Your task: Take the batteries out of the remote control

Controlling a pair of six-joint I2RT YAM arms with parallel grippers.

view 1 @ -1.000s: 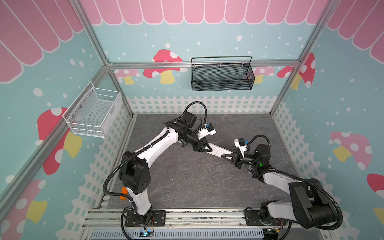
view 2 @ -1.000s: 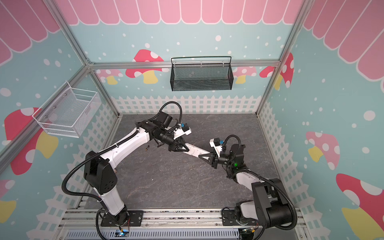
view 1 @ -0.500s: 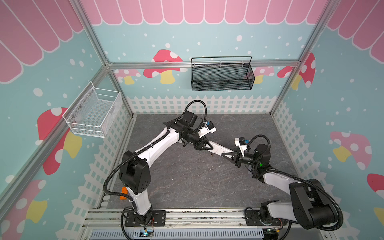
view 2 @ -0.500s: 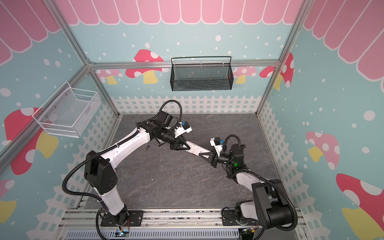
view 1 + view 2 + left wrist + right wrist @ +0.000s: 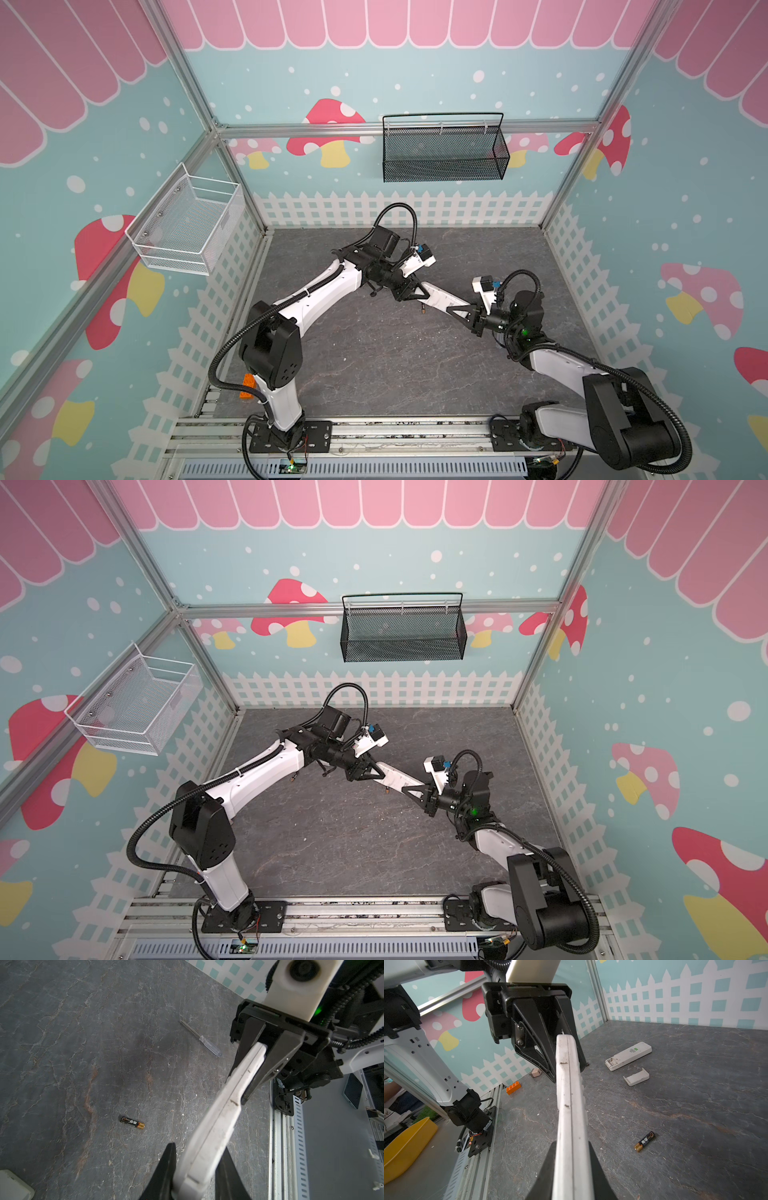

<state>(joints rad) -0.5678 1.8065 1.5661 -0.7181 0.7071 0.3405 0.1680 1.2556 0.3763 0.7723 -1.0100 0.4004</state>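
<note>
My left gripper point(image 5: 415, 291) and right gripper point(image 5: 456, 309) both clamp the remote point(image 5: 438, 297); battery point(image 5: 422, 308) on mat point(image 5: 374, 357) beneath, mostly hidden a second ago. Screwdriver point(image 5: 207, 1043) only in left wrist view

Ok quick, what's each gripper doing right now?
Left gripper: closed on one end of the white remote control.
Right gripper: closed on its other end.

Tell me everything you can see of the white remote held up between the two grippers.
The white remote is a long, slim plastic bar with a seam along its narrow side and dark scuff marks. It hangs above the grey tabletop, bridging the arms. The right gripper is shut on one end and the left gripper clamps the other. Nothing else touches it.
</note>
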